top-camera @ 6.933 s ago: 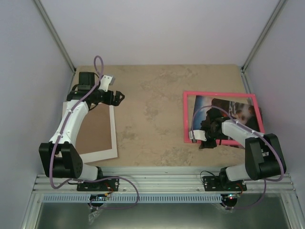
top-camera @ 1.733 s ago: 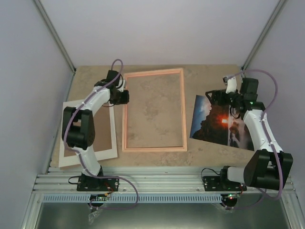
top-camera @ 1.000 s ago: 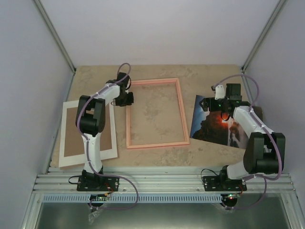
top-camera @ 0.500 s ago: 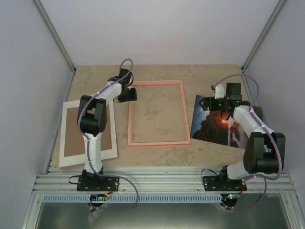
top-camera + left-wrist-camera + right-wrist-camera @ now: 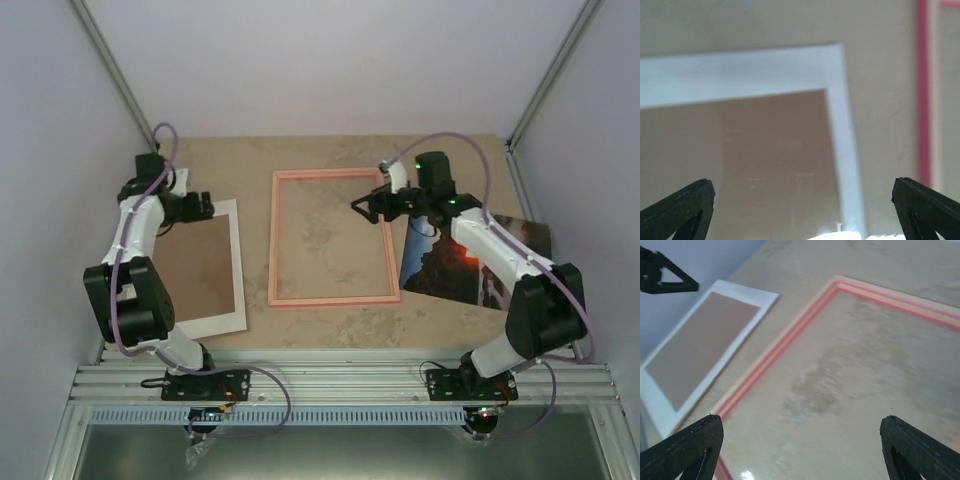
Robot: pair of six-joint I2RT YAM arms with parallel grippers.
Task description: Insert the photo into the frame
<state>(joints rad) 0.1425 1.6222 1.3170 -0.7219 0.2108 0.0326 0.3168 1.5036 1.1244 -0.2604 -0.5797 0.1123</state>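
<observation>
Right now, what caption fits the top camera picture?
Pink frame lies empty, photo beside it; left pincer and right pincer open.

The left gripper and the right gripper are held well above the table and forward, each with its fingers spread wide.

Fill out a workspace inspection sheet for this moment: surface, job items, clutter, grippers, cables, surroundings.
Surface: beige stone-look table, flat.
Job's things: pink frame lies flat at centre with bare table showing through it; photo lies just right of it, outside it.
Clutter: brown board with a white border, at left.
Grippers: left gripper over the board's far edge, open; right gripper over the frame's far right corner, open; both hold nothing.
Cables: purple cables run along both arms.
Surroundings: pale walls; metal rail at near edge.
</observation>
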